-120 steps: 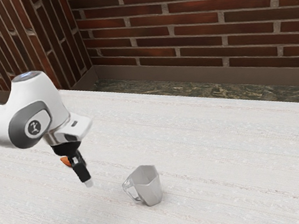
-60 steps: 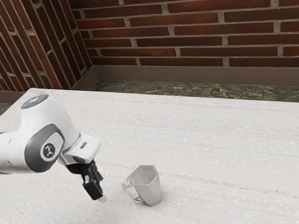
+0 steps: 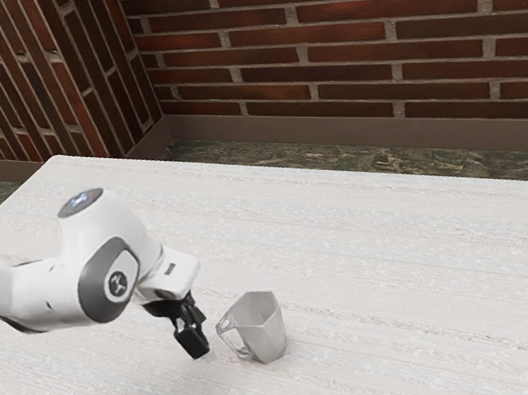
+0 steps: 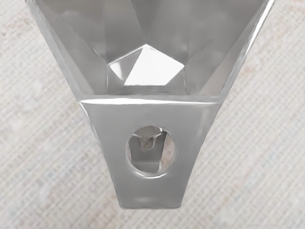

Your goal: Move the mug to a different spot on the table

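End effector point(image 3: 193, 342) lower and nearer than before, now just beside the handle of the mug point(image 3: 258, 322).
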Motion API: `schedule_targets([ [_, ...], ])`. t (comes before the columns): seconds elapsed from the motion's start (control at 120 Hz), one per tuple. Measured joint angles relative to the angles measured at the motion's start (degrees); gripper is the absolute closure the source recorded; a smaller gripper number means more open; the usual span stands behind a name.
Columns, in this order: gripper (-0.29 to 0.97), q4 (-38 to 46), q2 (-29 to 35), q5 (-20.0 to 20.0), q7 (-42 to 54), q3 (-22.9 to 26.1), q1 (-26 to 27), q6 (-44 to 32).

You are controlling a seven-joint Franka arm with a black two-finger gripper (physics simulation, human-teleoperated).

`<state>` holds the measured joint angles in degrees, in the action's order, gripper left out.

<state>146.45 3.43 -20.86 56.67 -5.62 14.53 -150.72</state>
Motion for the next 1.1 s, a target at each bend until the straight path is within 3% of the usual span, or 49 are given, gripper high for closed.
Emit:
schedule_targets([
  [0.725,0.0,-1.23,-3.78,-0.9,-5.31,0.17,1.28,-4.74],
  [1.1,0.14,-1.25,-3.81,-1.71,-6.46,0.35,2.14,-5.81],
])
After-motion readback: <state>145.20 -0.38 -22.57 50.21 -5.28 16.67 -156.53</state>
